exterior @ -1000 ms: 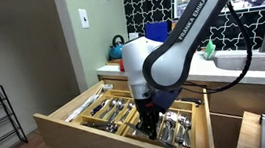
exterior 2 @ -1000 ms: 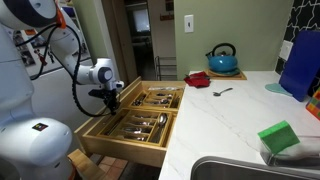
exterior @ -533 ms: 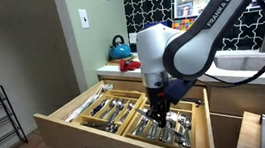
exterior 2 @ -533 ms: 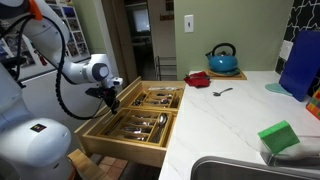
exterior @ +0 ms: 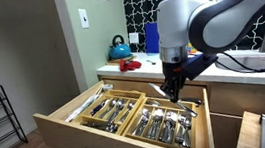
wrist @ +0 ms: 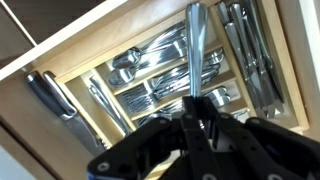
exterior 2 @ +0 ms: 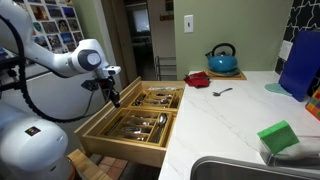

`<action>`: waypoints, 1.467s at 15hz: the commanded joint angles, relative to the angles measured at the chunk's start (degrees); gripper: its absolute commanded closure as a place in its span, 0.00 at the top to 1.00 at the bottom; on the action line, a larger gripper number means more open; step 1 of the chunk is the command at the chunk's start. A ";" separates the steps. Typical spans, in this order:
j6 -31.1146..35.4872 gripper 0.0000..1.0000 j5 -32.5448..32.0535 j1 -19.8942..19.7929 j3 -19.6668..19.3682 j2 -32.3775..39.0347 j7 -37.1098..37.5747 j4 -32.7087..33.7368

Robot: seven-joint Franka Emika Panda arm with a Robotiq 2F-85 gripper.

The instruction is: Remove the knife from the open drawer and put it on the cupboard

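Observation:
The open drawer (exterior: 70,129) is a wide light-wood drawer with divider trays of silver cutlery; it also shows in an exterior view (exterior 2: 122,143) and in the wrist view (wrist: 70,62). My gripper (exterior: 175,89) hangs above the drawer's front right part, away from the cupboard. It is shut on the knife (wrist: 194,45), a slim silver blade that sticks out from between the jaws (wrist: 195,108). In an exterior view the gripper (exterior 2: 112,96) is raised over the drawer's front part. The cupboard's white worktop (exterior 2: 225,120) is beside the drawer.
On the worktop are a blue kettle (exterior 2: 222,58), a red item (exterior 2: 198,78), a spoon (exterior 2: 222,91), a green sponge (exterior 2: 280,137), a blue board (exterior 2: 301,60) and a sink (exterior 2: 240,170).
The gripper has risen out of the cutlery tray with the knife in its jaws and moved toward the drawer's right side.

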 commanded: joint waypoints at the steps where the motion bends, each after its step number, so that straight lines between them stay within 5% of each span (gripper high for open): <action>1: -8.62 0.07 -1.50 -2.90 0.09 -13.69 -0.88 -1.77; 2: -8.74 0.07 -3.02 -1.79 -2.30 -16.99 -0.57 -4.31; 4: -15.14 0.07 -2.94 -5.76 -1.86 -20.39 -3.40 0.13; 5: -11.37 0.07 -0.81 -5.10 -0.11 -14.93 -2.30 0.27; 6: -12.17 0.13 -0.65 -5.93 -0.28 -16.51 -3.15 0.51; 15: -11.90 0.13 -0.72 -5.90 0.53 -15.39 -3.22 0.32; 16: -11.90 0.07 -0.72 -5.90 0.53 -15.40 -3.22 0.32; 22: -13.09 0.07 -0.05 -11.48 -9.61 -12.49 -12.16 7.93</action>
